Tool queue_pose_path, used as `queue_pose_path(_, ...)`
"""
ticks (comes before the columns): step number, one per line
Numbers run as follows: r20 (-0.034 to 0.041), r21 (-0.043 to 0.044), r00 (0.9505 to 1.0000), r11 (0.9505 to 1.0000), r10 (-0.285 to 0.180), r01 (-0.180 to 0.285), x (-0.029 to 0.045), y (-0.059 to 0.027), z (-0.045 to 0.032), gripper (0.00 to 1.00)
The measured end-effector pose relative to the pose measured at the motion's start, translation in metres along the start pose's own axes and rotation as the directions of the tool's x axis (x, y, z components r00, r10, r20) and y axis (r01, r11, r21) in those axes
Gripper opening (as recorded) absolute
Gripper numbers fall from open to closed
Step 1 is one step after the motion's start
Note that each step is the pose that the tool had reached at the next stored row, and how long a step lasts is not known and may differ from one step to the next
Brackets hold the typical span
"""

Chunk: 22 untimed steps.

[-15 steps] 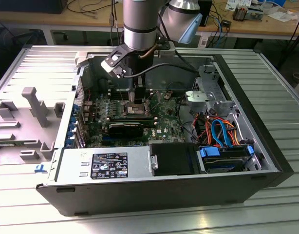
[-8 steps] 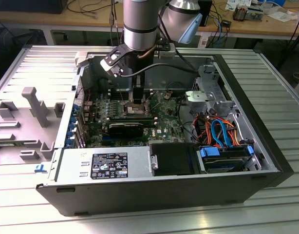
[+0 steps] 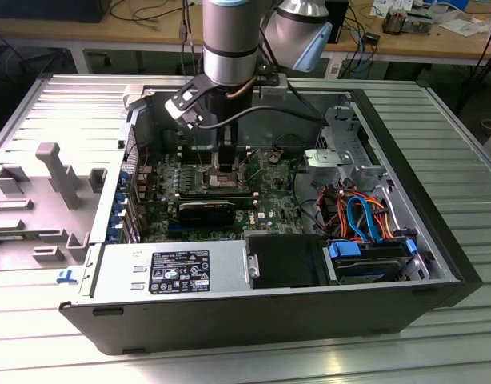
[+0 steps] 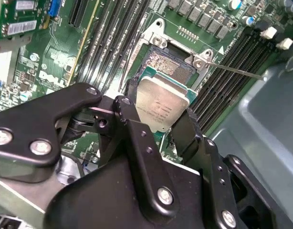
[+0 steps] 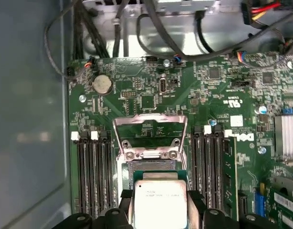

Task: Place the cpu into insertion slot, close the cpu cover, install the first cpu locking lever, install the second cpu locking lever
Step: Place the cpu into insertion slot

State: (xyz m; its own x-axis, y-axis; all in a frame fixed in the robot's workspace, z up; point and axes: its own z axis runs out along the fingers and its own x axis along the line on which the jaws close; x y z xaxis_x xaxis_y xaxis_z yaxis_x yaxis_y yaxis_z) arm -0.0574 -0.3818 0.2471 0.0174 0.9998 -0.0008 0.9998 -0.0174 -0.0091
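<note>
1. Black end effector (image 4: 160, 114) pinches the cpu (image 4: 162, 101) by two opposite edges, metal top facing up, so it can go down flat.
2. cpu hangs just over the insertion slot (image 4: 168, 67) and does not look seated yet.
3. cpu cover (image 5: 150, 118) stands flipped up and the thin locking lever (image 4: 237, 71) is swung aside, leaving the slot open.

Arm (image 3: 229, 48) upright, wrist pointing down; claw (image 4: 156, 112) clamped on cpu (image 4: 162, 98) edges.

Silver cpu (image 4: 162, 106) over open insertion slot (image 4: 168, 64)
</note>
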Motion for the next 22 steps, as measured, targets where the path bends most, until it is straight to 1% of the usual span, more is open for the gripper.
queue_pose_path(3,0.0012,0.0,0.9999,0.9999,-0.013,0.013,0.0,0.0001,0.0049,0.54)
queue_pose_path(12,0.0001,0.0,0.9999,0.9999,-0.013,0.013,0.0,-0.0009,0.0064,0.54)
queue_pose_path(22,0.0002,0.0,0.9999,0.9999,-0.013,0.013,0.0,-0.0017,0.011,0.54)
